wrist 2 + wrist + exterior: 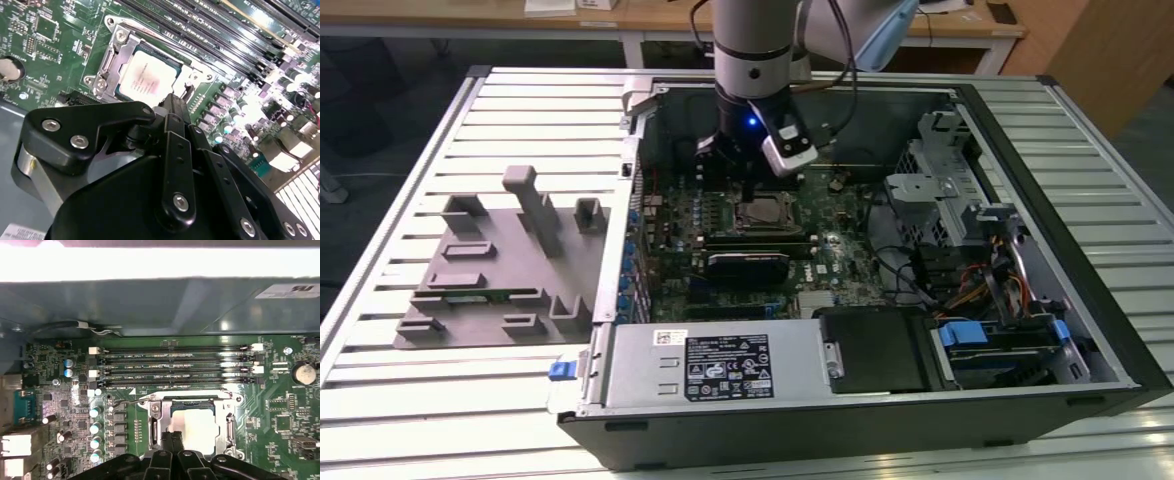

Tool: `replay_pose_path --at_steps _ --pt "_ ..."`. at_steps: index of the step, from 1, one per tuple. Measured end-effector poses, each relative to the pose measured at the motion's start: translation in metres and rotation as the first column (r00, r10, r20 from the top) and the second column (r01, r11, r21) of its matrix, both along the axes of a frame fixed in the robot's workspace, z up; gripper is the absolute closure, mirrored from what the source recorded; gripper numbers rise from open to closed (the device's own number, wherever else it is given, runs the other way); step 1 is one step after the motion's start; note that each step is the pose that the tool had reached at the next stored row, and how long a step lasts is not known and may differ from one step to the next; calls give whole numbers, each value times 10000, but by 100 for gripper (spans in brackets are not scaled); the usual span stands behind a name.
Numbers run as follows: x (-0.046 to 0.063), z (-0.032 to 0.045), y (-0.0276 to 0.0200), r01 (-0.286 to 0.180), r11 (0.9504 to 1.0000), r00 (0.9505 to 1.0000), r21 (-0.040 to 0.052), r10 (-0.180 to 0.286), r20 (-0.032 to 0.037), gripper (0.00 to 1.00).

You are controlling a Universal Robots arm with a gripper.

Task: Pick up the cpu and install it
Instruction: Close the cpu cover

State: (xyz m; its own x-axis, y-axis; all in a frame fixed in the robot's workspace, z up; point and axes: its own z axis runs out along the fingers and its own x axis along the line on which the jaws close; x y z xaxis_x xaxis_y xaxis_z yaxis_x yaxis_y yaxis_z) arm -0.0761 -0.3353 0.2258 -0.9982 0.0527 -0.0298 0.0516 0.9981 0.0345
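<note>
The arm (750,40) reaches down into the open computer case (854,432), which lies on the slatted bench (400,400), and its jaws hang over the middle of the green board (285,445). In both wrist views the jaws are pressed together, and I see nothing held between them. The cpu (147,80) is not in the jaws. It lies flat inside the metal frame of the socket (231,426) with its silvery top up. The tips of the jaws are just beside its edge, on the side toward the board's ports; whether they touch the chip or the frame, I cannot tell. In my judgement the step in hand is the seating of the chip. To do it well, the jaws should come straight down and gently, because a push to the side could tilt the chip in its seat. The chip should lie level in the frame on all four sides, with no corner higher than the others, and the jaws should not catch on the frame itself. Now the count: there is one arm, one cpu, one socket, two banks of long memory slots, one round coin battery (304,373), one case, and one gray holder plate (494,275) on the bench beside the case, at the exterior view's left.
</note>
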Motion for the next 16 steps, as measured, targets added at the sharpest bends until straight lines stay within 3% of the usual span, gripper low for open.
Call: replay_pose_path --at_steps 5,11,16 --pt "0 68 0 0 10000 10000 -1 0 -1 89" --pt "6 73 0 -2 10000 10000 -2 2 -1 89" --pt "119 72 0 -1 10000 10000 -2 1 -9 89"
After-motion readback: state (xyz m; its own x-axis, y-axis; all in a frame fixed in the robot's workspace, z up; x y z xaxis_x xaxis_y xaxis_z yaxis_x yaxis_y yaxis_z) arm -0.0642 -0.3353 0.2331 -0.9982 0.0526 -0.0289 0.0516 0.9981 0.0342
